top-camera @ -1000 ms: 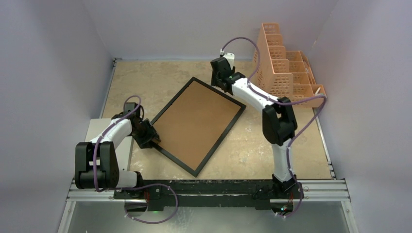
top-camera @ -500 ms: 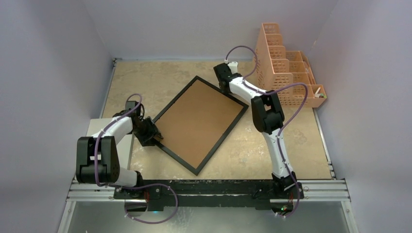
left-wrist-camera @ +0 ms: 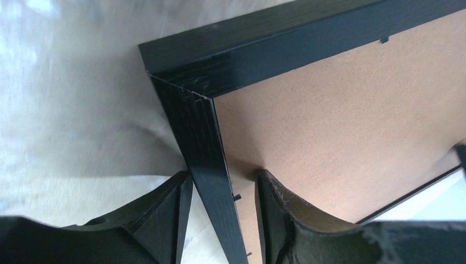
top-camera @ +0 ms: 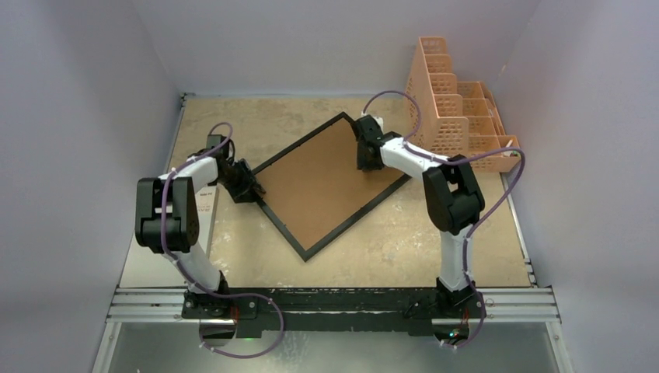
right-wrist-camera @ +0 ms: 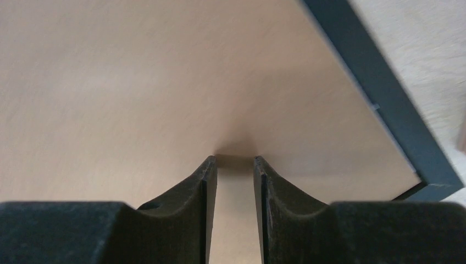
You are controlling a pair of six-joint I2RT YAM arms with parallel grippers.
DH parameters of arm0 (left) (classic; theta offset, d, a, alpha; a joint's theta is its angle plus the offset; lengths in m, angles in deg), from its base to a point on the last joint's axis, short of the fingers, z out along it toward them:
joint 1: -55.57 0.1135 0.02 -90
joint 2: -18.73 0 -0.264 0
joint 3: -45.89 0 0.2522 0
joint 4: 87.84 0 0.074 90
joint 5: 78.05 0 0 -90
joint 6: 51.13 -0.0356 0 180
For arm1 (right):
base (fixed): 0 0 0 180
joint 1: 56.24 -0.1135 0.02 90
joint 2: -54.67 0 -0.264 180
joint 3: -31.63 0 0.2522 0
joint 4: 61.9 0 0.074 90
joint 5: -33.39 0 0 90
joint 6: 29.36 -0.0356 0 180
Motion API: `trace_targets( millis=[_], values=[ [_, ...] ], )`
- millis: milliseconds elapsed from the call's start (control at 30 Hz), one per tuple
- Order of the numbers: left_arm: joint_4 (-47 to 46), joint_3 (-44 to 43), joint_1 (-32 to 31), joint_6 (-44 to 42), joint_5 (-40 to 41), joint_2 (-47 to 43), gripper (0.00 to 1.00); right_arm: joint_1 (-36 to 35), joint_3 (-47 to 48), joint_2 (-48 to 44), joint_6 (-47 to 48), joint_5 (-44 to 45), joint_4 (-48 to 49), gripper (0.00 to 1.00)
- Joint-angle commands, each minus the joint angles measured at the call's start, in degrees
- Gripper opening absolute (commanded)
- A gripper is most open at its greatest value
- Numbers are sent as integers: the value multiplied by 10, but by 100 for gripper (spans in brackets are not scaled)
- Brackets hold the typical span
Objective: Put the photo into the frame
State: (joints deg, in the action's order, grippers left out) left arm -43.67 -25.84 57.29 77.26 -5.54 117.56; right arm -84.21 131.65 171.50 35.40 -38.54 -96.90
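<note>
Beige tabletop (top-camera: 233, 124), frame (top-camera: 326, 186) back-up, long axis diagonal

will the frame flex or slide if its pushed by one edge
Probably stiff: the frame shows straight black rails and a flat brown back. Lying flat on the tabletop, it would likely slide or pivot rather than tip.

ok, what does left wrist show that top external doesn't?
Left wrist only: the mitred corner joint of the frame, and the left end effector straddling its black rail, one finger outside, one over the brown board. Top external only: the right end effector tip-down on the board, the peach organizer, and the whole frame lying back-up. Both: frame, board, table.
</note>
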Motion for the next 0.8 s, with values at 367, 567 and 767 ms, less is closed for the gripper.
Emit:
trace_targets(
  millis=[367,567,767],
  values=[
    [-29,-159,5,-115,37,49,49,-12,-13,-108,-30,21,-10,50],
    [-20,-95,5,-105,17,-24,57,14,153,12,-5,87,-41,64],
    [-25,5,2,-74,-2,-114,64,40,312,141,27,159,-124,59]
  ],
)
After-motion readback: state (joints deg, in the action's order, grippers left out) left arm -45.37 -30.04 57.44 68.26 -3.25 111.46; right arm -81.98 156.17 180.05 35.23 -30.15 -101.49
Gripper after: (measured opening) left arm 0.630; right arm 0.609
